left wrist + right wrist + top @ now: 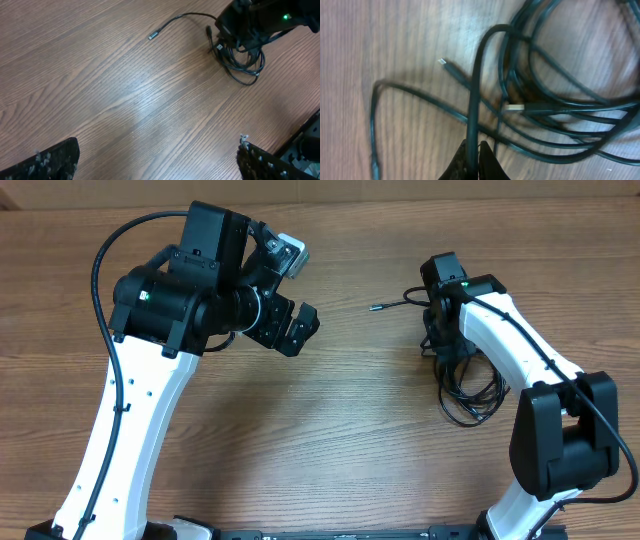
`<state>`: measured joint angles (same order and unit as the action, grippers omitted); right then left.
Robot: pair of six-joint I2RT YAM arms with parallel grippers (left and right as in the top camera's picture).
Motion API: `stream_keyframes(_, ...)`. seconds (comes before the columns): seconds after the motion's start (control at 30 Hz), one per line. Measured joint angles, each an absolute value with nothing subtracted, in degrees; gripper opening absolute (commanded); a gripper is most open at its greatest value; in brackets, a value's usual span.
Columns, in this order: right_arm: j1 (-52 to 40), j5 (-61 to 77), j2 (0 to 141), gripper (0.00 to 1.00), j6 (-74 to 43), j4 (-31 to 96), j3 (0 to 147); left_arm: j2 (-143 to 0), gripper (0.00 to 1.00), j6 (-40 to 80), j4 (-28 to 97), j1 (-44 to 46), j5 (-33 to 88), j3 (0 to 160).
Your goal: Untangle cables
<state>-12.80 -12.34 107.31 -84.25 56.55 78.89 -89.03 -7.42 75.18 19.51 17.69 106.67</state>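
Looking from overhead, we see the left arm rising from its base and bending over the table, with the wrist turned so that the left pincer points toward the right arm. Its jaws stand wide apart and hold nothing; in the left wrist view only wood shows between the two fingers. The right arm is folded back on itself, and the right pincer is lowered onto the cables. In the right wrist view its tips are pressed together on one black strand, which comes up from between them and curves over into the loops. The coiled bundle lies on the table just under this pincer and spreads from it toward the base of the right arm. One loose strand runs away from the right pincer toward the left arm and ends in a small plug. This plug lies ahead of the open left pincer, well apart from it. Two more plug ends lie close before the right pincer's tips.
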Motion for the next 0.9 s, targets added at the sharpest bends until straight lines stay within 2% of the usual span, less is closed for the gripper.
stream_keyframes(0.1, -12.78, -7.29, 107.31, 0.04, -77.84, 51.16, 78.83, -89.03, 1.00, -7.42, 75.02, 19.51, 17.69, 106.67)
stream_keyframes(0.23, -12.86, 9.37, 107.24, 0.04, -60.88, 36.73, 78.91, -89.03, 1.00, -7.42, 75.22, 19.51, 17.67, 106.67)
stream_keyframes(0.4, -15.09, 24.25, 103.94, 0.04, -45.89, 29.52, 81.93, -89.03, 1.00, -7.42, 75.35, 19.51, 17.52, 106.67)
stream_keyframes(0.53, -18.15, 30.59, 96.82, 0.04, -34.87, 30.55, 88.29, -89.03, 1.00, -7.44, 75.18, 19.51, 16.82, 106.67)
stream_keyframes(0.67, -19.09, 34.02, 87.57, 0.04, -23.83, 37.65, 96.75, -89.03, 1.00, -7.44, 73.60, 19.51, 15.14, 106.67)
stream_keyframes(0.9, -18.85, 32.75, 73.58, 0.04, -6.26, 48.62, 103.74, -89.03, 1.00, -7.46, 70.19, 19.51, 14.52, 106.67)
